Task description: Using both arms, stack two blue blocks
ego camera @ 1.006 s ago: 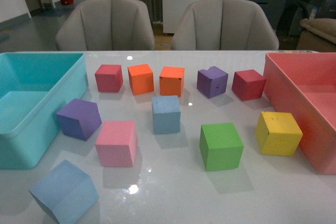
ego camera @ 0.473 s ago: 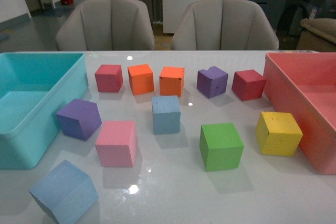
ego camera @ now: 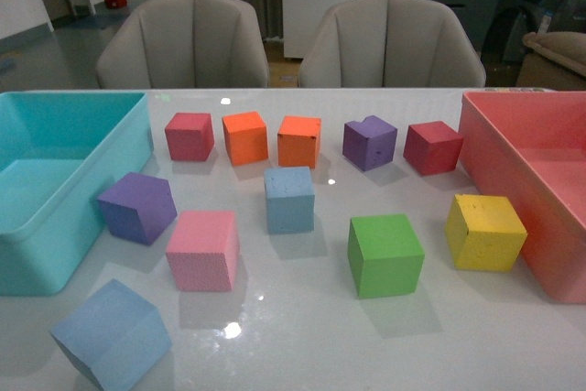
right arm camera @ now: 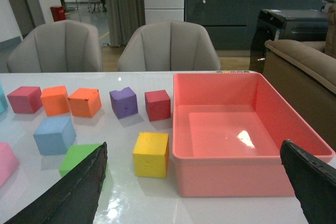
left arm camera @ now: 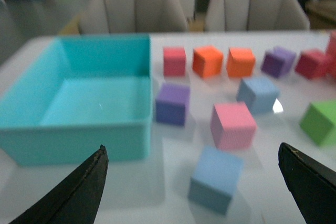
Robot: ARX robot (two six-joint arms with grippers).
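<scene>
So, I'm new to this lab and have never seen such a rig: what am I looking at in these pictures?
A two-armed robot faces a white table. The front picture comes from a camera on its body; neither arm shows there. The other two come from cameras on its wrists, and the black wedges at their edges are the fingers of the left tool and the right tool. Both are open and hold nothing. On the table lie coloured foam cubes, among them the middle blue block and the near blue block, between a teal bin on the robot's left and a pink bin on its right.
</scene>
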